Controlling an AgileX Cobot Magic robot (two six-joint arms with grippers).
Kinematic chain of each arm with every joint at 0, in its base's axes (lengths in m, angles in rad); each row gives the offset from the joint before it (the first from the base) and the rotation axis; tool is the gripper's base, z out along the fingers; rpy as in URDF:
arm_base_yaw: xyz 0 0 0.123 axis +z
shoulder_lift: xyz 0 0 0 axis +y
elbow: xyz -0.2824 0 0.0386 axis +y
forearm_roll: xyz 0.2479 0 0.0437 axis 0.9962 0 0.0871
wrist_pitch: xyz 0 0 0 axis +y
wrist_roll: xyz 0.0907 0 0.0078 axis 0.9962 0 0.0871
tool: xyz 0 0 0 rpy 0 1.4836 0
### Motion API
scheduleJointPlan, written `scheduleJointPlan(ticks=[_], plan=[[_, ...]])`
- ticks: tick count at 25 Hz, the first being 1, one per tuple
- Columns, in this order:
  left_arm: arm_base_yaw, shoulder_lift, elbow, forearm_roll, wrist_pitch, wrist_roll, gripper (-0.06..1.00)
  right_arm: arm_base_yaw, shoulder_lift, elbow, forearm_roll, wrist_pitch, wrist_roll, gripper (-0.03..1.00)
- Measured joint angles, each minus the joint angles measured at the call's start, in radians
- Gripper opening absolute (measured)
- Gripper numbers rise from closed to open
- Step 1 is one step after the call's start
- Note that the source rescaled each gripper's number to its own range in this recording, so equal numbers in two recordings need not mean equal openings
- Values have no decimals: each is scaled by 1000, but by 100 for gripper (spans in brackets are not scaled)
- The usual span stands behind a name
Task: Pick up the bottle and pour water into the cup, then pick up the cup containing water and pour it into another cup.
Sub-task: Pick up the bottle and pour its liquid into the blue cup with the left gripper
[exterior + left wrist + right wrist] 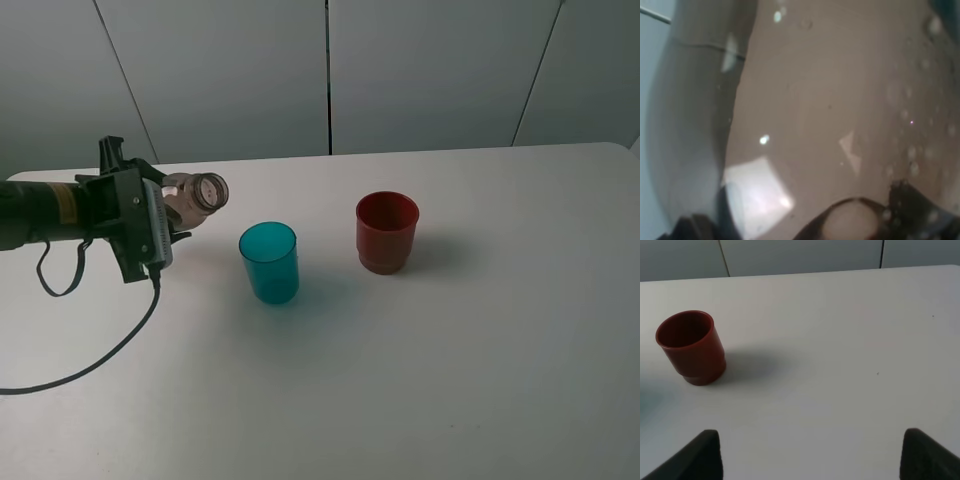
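My left gripper (168, 212) is shut on the clear brownish bottle (195, 195) and holds it tipped on its side above the table, its open neck pointing toward the teal cup (269, 262), which stands upright just right of and below the mouth. The bottle's wet wall (830, 110) fills the left wrist view. The red cup (386, 232) stands upright to the right of the teal one and also shows in the right wrist view (691, 347). My right gripper (810, 455) is open and empty, some way from the red cup; it is out of the exterior view.
The white table (480, 350) carries only the two cups. A black cable (110, 350) hangs from the left arm onto the table at the left. A grey panelled wall (330, 70) runs behind the table's far edge.
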Motion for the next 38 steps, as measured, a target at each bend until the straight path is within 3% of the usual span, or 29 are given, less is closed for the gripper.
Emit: scheduleJointPlan(ticks=[14, 38], plan=[[-52, 0, -18, -26, 64, 110, 4, 0, 0, 0, 0, 0, 6, 100], [-76, 0, -66, -53, 113, 284, 4, 0, 0, 0, 0, 0, 0, 100]])
